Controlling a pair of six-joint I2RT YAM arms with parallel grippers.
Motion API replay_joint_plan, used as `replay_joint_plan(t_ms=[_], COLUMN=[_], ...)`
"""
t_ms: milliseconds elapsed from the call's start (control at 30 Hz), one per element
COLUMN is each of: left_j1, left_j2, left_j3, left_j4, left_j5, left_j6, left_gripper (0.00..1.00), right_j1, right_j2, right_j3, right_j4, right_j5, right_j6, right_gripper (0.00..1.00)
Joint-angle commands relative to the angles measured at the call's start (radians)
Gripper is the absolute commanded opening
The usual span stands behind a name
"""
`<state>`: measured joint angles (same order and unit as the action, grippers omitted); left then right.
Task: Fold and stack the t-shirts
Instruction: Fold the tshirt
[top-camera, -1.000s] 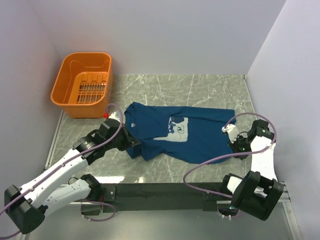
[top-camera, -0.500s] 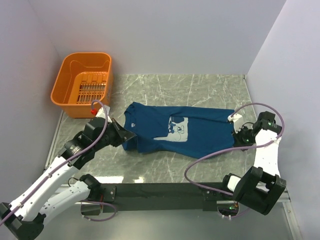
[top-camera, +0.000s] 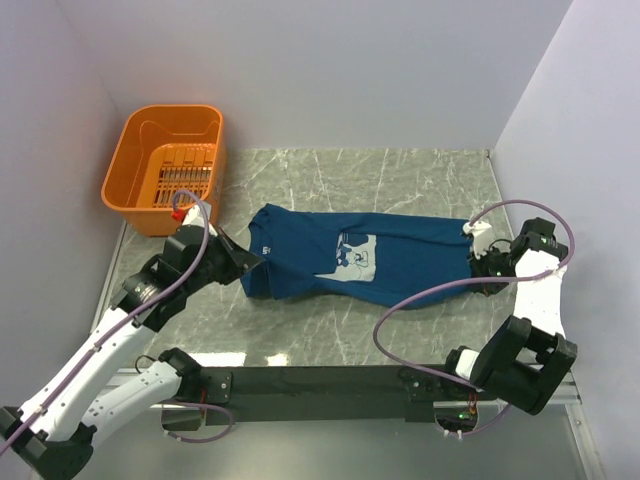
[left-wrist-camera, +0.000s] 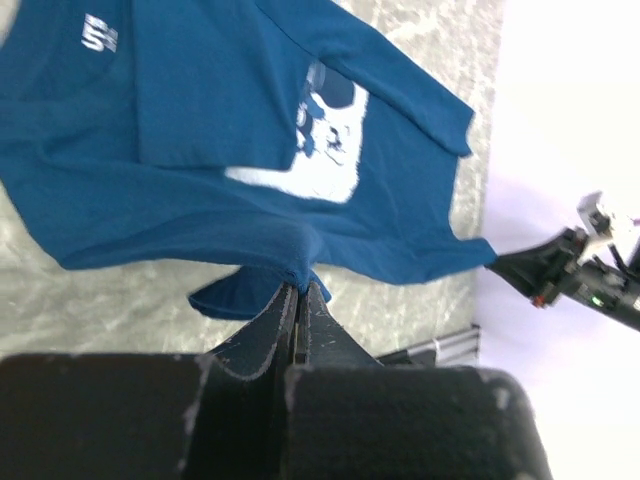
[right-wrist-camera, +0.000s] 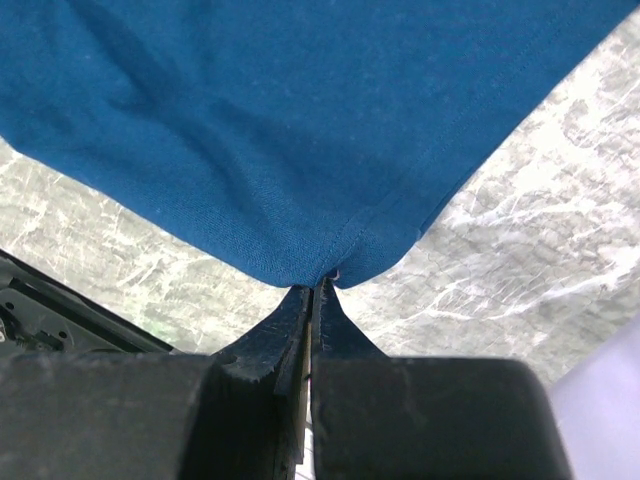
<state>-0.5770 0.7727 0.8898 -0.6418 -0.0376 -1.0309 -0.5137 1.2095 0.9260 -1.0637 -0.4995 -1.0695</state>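
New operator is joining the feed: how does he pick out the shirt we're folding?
On the marble table, spread across its middle, is a dark blue t-shirt. Its pale chest print sets it apart from the orange basket at the far left corner.

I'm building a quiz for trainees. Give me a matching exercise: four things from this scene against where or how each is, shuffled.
Things:
1. basket
2. shirt
3. left arm
4. right arm

Place or state:
a. stretched between the two arms
b. jaws shut on the shirt end near the basket
c. standing at the far left
d. jaws shut on the shirt end far from the basket

Pairs: 1-c, 2-a, 3-b, 4-d
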Motion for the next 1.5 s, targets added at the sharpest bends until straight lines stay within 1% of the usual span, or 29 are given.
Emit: replay_joint_plan(t_ms=[0, 267, 433, 567, 667, 767, 900, 1033, 1100, 1133, 1267, 1367, 1467], left_j1=[0.022, 0.078, 0.095, 0.103, 0.118, 0.121, 0.123, 0.124, 0.126, 0.128, 0.129, 0.134, 0.137], left_j2=[0.031, 0.080, 0.125, 0.146, 0.148, 0.155, 0.158, 0.162, 0.148, 0.143, 0.123, 0.128, 0.146], left_j3=[0.064, 0.107, 0.100, 0.045, -0.001, -0.060, -0.065, -0.025, -0.012, -0.009, 0.014, 0.043, 0.089], left_j4=[0.024, 0.011, -0.018, -0.051, -0.062, -0.038, -0.036, -0.030, -0.007, 0.017, 0.048, 0.027, -0.025], left_j5=[-0.039, -0.039, 0.060, 0.116, 0.163, 0.238, 0.249, 0.249, 0.275, 0.310, 0.346, 0.349, 0.328], left_j6=[0.058, 0.141, 0.181, 0.199, 0.210, 0.200, 0.187, 0.146, 0.111, 0.076, -0.004, -0.052, -0.044], left_gripper=[0.00, 0.00, 0.00, 0.00, 0.01, 0.01, 0.01, 0.00, 0.00, 0.00, 0.00, 0.00, 0.00], right_j1=[-0.012, -0.037, -0.045, -0.048, -0.057, -0.060, -0.060, -0.062, -0.060, -0.060, -0.060, -0.060, -0.062], right_j2=[0.015, 0.045, 0.068, 0.068, 0.061, 0.050, 0.050, 0.051, 0.050, 0.050, 0.048, 0.053, 0.053], right_j3=[0.045, 0.066, 0.089, 0.097, 0.100, 0.097, 0.091, 0.082, 0.079, 0.076, 0.070, 0.071, 0.073], right_j4=[0.041, 0.051, -0.016, -0.082, -0.087, -0.081, -0.065, -0.036, -0.030, -0.030, -0.025, -0.024, -0.018], right_j5=[-0.017, -0.030, -0.059, -0.073, -0.076, -0.077, -0.086, -0.094, -0.096, -0.096, -0.100, -0.106, -0.109], right_j6=[0.029, 0.045, -0.036, -0.101, -0.125, -0.129, -0.113, -0.086, -0.084, -0.083, -0.084, -0.083, -0.079], right_gripper=[0.00, 0.00, 0.00, 0.00, 0.00, 0.00, 0.00, 0.00, 0.00, 0.00, 0.00, 0.00, 0.00])
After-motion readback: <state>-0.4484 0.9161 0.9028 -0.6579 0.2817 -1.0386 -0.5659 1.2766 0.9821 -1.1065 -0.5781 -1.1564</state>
